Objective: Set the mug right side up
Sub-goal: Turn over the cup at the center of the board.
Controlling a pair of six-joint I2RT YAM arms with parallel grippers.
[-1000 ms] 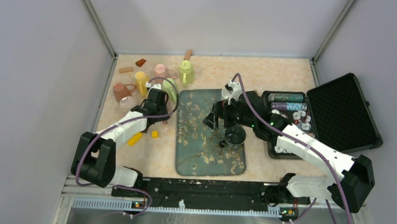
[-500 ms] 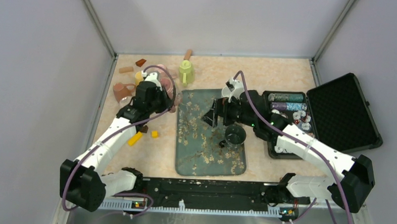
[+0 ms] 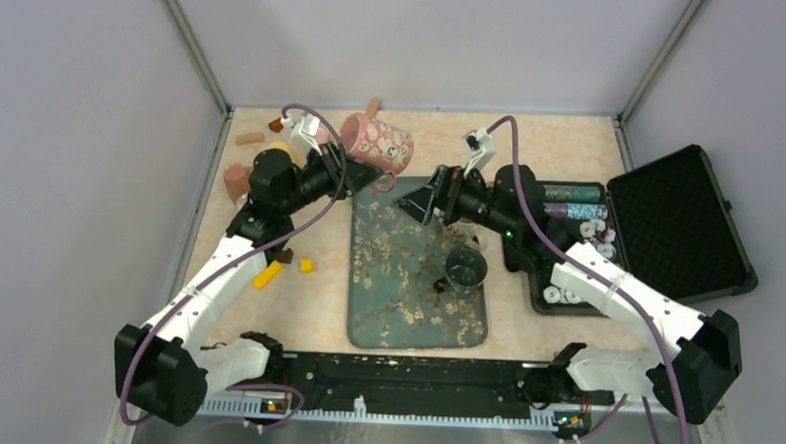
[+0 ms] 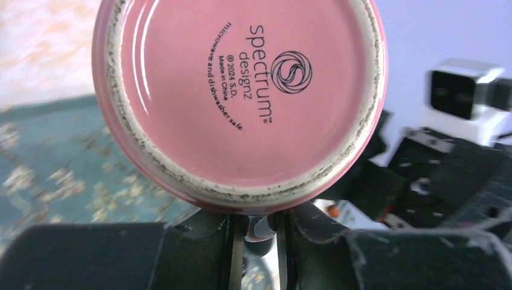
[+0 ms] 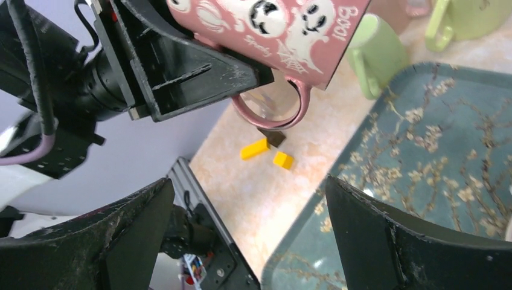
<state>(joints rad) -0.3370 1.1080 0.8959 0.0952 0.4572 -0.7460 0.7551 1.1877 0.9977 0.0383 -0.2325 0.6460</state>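
Pink mug point(image 3: 376, 141) is being gripped sideways at its handle by left hand point(image 4: 256, 226); right hand point(image 5: 249, 181) is being held wide open, empty.

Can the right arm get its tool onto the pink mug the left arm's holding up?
Probably yes. The pink ghost-print ceramic mug hangs sideways by its handle in the left tool, and the open right tool faces it with nothing between.

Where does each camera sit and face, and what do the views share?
Top external: above and behind the arms, looking down on the tray; both arms show.
Left wrist: on the left arm, facing the pink mug base-on; left gripper holds it.
Right wrist: on the right arm, facing the left arm; open right gripper frames the view.
Shared: all three show mug and tray.
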